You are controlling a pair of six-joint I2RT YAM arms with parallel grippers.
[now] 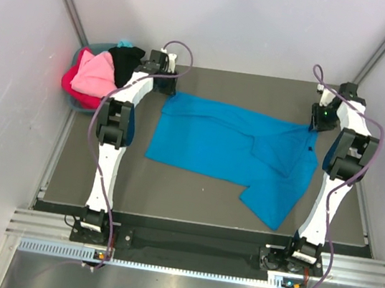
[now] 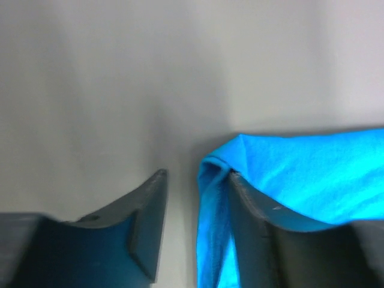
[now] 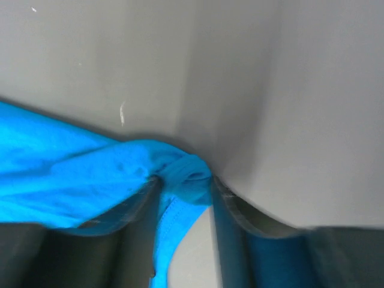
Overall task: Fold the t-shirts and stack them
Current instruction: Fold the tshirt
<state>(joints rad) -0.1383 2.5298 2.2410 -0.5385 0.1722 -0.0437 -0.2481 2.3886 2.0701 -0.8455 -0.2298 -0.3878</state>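
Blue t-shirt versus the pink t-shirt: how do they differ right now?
The blue t-shirt lies spread across the table, with its right side folded over; the pink t-shirt sits bunched up in the basket at the far left corner. The right gripper is closing its jaws on a corner of the blue t-shirt; no gripper holds the pink t-shirt. Both are plain soft cloth, and neither is neatly folded yet.

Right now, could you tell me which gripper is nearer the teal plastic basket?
Left. The left gripper sits beside the teal basket; the right gripper is far across the table.
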